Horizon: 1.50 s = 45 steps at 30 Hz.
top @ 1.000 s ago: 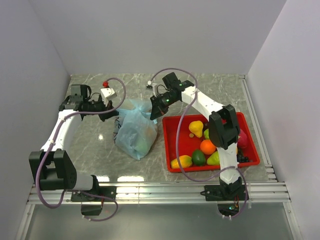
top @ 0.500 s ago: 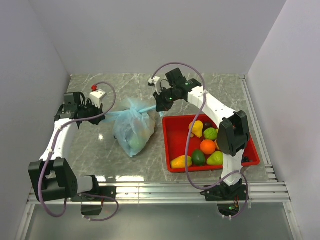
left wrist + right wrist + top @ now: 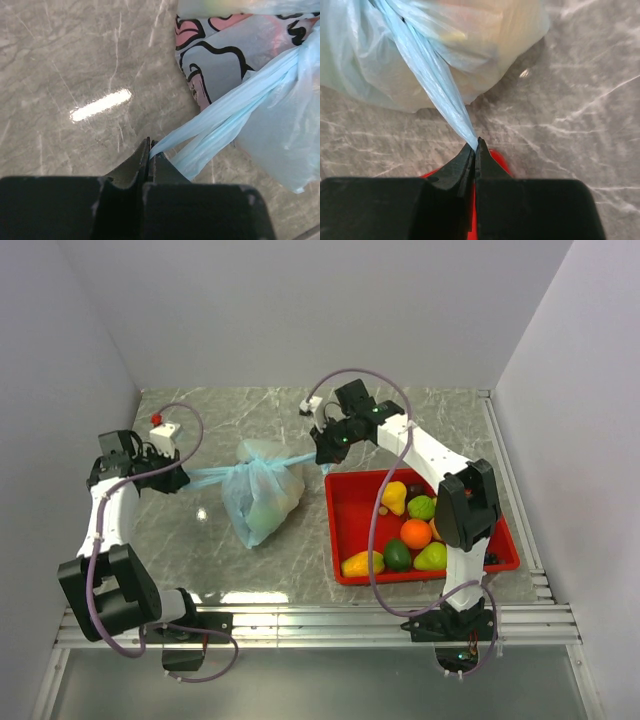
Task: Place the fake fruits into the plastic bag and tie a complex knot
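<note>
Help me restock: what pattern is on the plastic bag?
Black-outlined pink cartoon prints on the light-blue plastic bag; clearest in left wrist view.

Bag lies on the desk left of the middle. The tray sits just to its right, with loose fruits grouped in the tray's middle and near part, and more fruit inside the bag. Knot sits on the bag's far, upper side. One bag end runs left from it into the left end effector, and the other runs right and slightly farther back into the right end effector, which is over the desk just behind the tray's far-left corner.
</note>
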### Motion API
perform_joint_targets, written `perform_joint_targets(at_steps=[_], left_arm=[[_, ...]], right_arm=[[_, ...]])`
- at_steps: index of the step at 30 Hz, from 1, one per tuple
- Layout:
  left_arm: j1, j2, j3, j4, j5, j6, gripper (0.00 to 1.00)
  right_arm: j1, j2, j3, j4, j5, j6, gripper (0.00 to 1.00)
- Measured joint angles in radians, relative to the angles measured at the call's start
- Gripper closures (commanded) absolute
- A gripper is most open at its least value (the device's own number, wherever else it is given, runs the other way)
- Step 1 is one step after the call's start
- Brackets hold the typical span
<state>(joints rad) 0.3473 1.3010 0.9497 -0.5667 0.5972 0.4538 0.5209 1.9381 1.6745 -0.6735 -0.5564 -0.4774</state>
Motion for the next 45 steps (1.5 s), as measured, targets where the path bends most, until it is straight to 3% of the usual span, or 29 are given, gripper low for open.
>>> perform_joint_targets(at_steps=[6,11,18,27,36,45], left_arm=[[0.027,-0.021,0.125,-0.021,0.028,-0.008,1.0],[0.068,-0.05,0.093,-0.015,0.054,-0.007,1.0],[0.119,0.014,0.005,-0.04,0.054,-0.008,1.0],[0.213,0.009,0.151,-0.135,0.133,-0.01,1.0],[0.301,-0.019,0.027,-0.172,0.14,0.013,1.0],[0.336,-0.032,0.043,-0.176,0.148,0.02,1.0]], right_arm=[[0.0,-0.012,0.151,-0.044,-0.013,0.012,1.0],[0.0,-0.034,0.069,0.008,-0.031,0.001,1.0],[0.0,0.072,0.004,0.05,-0.063,-0.007,1.0],[0.0,0.034,0.057,0.053,-0.122,-0.034,1.0],[0.031,0.058,-0.018,0.064,-0.132,-0.048,1.0],[0.042,0.067,0.111,-0.005,-0.118,-0.075,1.0]])
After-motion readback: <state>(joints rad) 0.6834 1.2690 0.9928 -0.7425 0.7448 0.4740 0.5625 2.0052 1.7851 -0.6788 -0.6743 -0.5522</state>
